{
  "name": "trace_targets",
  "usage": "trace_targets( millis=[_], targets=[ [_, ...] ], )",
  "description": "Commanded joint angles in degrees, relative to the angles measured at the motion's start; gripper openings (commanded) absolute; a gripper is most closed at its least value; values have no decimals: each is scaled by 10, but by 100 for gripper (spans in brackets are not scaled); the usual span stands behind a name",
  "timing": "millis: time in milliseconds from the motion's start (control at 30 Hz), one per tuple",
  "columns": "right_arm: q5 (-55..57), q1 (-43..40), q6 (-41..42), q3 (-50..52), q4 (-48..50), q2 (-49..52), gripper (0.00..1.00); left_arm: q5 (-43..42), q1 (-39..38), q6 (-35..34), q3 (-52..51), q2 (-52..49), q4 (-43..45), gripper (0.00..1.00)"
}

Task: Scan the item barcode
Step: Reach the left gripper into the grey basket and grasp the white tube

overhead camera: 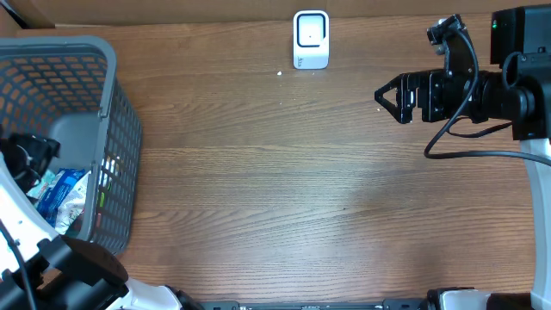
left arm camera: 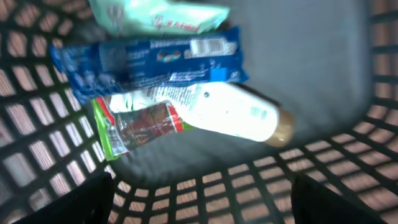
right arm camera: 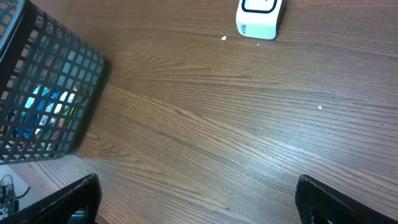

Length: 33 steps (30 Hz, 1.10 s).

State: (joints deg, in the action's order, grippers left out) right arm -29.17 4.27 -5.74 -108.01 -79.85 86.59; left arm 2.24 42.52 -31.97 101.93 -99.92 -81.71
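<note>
At the table's left end, left gripper (left arm camera: 208,208) hangs inside the grey plastic mesh basket (overhead camera: 120,129), fingers spread, gripping nothing. Under it: blue foil packet (left arm camera: 149,62), white bottle with tan cap (left arm camera: 230,112), green-and-red pouch (left arm camera: 134,127). Nothing picked, nothing scanned. Small white box scanner (overhead camera: 311,39) waits at the far edge. Right gripper (overhead camera: 386,97) wide open, empty. Brown wood-grain table (overhead camera: 284,198); room barely shows.

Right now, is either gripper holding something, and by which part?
Nothing is held. The left gripper hangs open above the white bottle in the basket, touching nothing; the right gripper is open over the table.
</note>
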Motion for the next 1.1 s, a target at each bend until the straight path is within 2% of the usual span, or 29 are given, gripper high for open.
trace_targets(
  millis=[0,67,133,367,500,667,800,900,1067],
  targets=[
    [-5,5,1,-16,0,-2,100,8,-1,-70,-70,2,28,82],
    [-5,5,1,-16,0,-2,100,8,-2,-89,-113,2,59,80],
    [-5,5,1,-16,0,-2,100,8,-2,-111,-155,2,96,72],
    [-5,5,2,-16,0,-2,100,7,-2,-200,-290,2,260,64],
    [-5,5,2,-16,-1,-2,100,7,-2,-222,-348,2,339,58],
    [-5,5,2,-16,0,-2,100,5,-5,-223,-402,2,408,55],
    [-5,5,4,-16,0,-2,100,0,-6,-220,-407,2,417,36],
    [-5,5,13,-16,0,-2,100,-14,-6,-202,-402,2,418,4],
    [-5,5,13,-16,0,-2,100,-49,-6,-121,-374,3,416,4]
  ],
)
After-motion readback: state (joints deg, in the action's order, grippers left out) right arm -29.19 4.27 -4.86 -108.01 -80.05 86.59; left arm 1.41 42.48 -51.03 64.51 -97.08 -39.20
